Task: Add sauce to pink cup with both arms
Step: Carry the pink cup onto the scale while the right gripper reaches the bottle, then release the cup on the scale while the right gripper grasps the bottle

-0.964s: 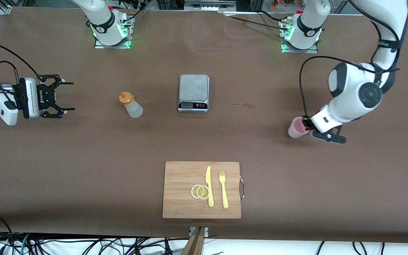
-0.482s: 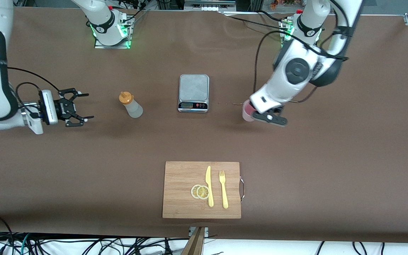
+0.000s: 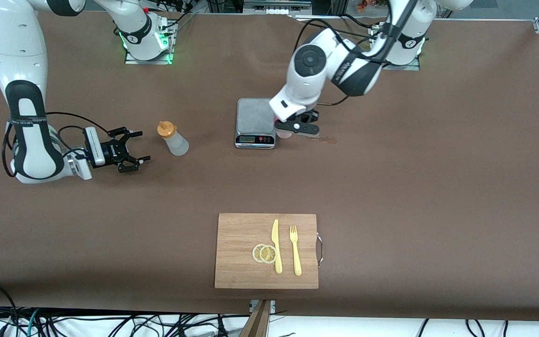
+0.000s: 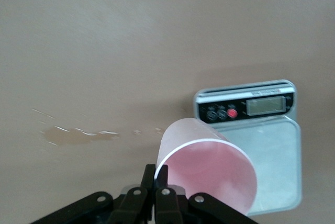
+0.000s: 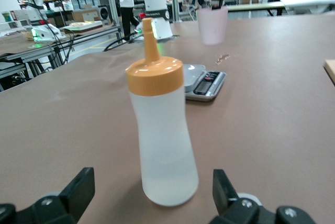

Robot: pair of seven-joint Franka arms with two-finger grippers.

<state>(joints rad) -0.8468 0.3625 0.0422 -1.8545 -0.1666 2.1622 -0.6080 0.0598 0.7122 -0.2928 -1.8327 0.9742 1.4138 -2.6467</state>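
Left claw (image 3: 293, 125) grips pink cup (image 4: 207, 166) over scale (image 3: 256, 122).

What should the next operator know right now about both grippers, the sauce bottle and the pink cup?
Left gripper: shut on the pink cup by its rim, held in the air over the edge of the grey scale.
Right gripper: open, low beside the sauce bottle, which stands upright on the table, ungripped.
Done: cup picked up.
To do: grasp the bottle, squeeze sauce into the cup.
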